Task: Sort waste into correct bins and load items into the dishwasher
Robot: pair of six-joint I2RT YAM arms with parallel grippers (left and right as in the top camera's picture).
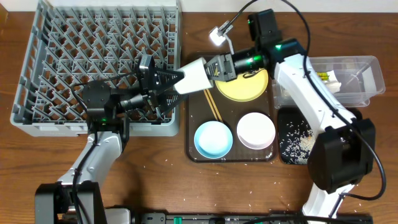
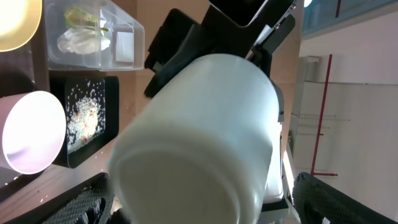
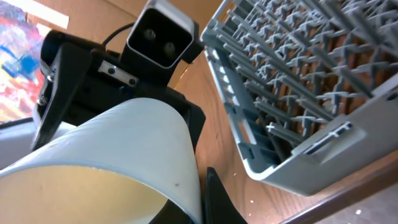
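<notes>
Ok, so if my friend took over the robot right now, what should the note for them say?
Right gripper: fingers shut on the rim of the small white cup, held in the air beside the dish rack.
Left gripper: fingers open around the cup's base, not gripping.
Done: wrapper and paper are in the clear tub; rice is in the black tray.
Left: the cup, plus the yellow plate, blue bowl, white bowl and chopsticks on the brown tray, go into the rack, which looks empty.
</notes>
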